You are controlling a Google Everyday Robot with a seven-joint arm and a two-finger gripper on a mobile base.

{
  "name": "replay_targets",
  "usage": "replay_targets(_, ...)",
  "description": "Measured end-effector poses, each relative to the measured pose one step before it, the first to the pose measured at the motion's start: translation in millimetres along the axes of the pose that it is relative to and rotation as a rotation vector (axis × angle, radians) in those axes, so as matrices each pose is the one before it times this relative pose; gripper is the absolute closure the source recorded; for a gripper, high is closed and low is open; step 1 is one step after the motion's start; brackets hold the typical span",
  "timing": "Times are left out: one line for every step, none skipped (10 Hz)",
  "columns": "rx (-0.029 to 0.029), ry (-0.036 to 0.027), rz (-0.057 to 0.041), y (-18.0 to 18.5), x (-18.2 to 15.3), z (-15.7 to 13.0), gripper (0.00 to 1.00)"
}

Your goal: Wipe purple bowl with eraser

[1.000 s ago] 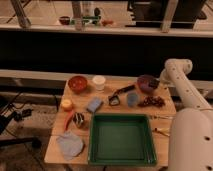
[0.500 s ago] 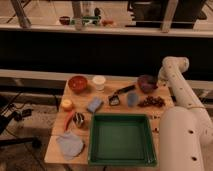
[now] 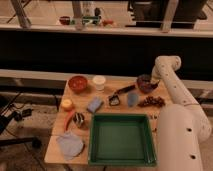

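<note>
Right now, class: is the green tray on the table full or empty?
Empty: the green tray shows only its bare green floor, nothing lying inside. The tool is far off, over the purple bowl at the table's back right.

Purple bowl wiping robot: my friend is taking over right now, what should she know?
Tool: at the far right of the table, down at the purple bowl, at the end of the white arm that bends over from the right.
Eraser: I cannot pick it out; it may be hidden at the tool, so check.
Purple bowl: far right corner, behind the dark grapes, next to the black-handled brush.
Done: the arm has reached the bowl.
Left: confirm the eraser is held, then wipe the inside of the bowl.
</note>
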Motion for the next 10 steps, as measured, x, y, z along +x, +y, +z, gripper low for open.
replay_targets(0.01028,-0.01324,-0.01358,-2.15,-13.40,-2.16,0.86)
replay_targets(0.00625,-0.01049,-0.01304,-1.20,-9.74,-2.09,0.86)
replay_targets(0.00160,-0.00801,-0.00769,0.16,-6.05,-0.90,0.86)
replay_targets(-0.00203,-0.00827,-0.00828,1.38,-4.09,-0.86,0.86)
replay_targets(-0.00616,-0.00489,-0.00312,2.96,0.00,0.19,0.86)
replay_targets(-0.01105,-0.00790,0.00062,4.48,0.64,-0.46,0.86)
replay_targets(-0.01256,-0.00646,0.00246,5.80,1.72,0.59,0.86)
replay_targets(-0.01487,-0.00747,0.00448,6.13,3.43,-1.05,0.86)
replay_targets(-0.01203,-0.00298,0.00330,5.58,3.46,0.15,0.86)
replay_targets(-0.01248,-0.00131,0.00397,5.72,4.83,-0.34,0.86)
